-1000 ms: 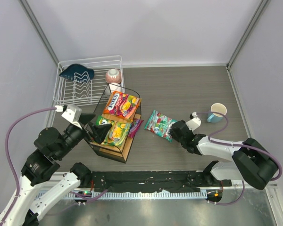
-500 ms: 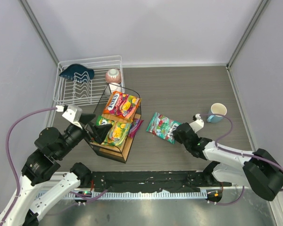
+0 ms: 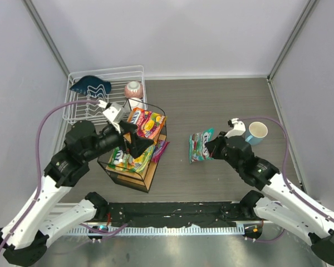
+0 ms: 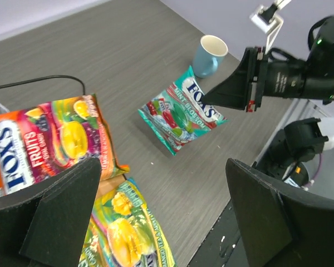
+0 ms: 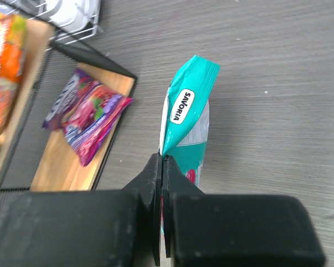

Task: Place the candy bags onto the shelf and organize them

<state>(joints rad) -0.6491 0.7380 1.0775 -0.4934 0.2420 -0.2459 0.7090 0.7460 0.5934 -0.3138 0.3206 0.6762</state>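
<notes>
The teal candy bag [image 3: 199, 146] hangs on edge above the table right of the shelf, pinched by my shut right gripper [image 3: 212, 148]. In the right wrist view the gripper [image 5: 162, 167] grips the bag's [image 5: 186, 119] edge. The shelf [image 3: 147, 177] holds the orange-red bag [image 3: 147, 122] on its upper board, the yellow-green bag [image 3: 131, 159] at the front and the purple bag [image 3: 160, 150] on the lower board. My left gripper [image 3: 138, 146] hovers open and empty over the shelf. The left wrist view shows the orange-red bag [image 4: 39, 142], the yellow-green bag [image 4: 122, 228] and the teal bag [image 4: 181, 114].
A white wire dish rack [image 3: 103, 103] with a dark blue item [image 3: 90, 84] stands at the back left, a pink cup [image 3: 133, 89] beside it. A blue mug [image 3: 257, 132] stands right of my right gripper and shows in the left wrist view [image 4: 209, 54].
My right gripper lifted the teal bag off the table, turning it on edge and moving it right. My left arm swung right, over the shelf.
</notes>
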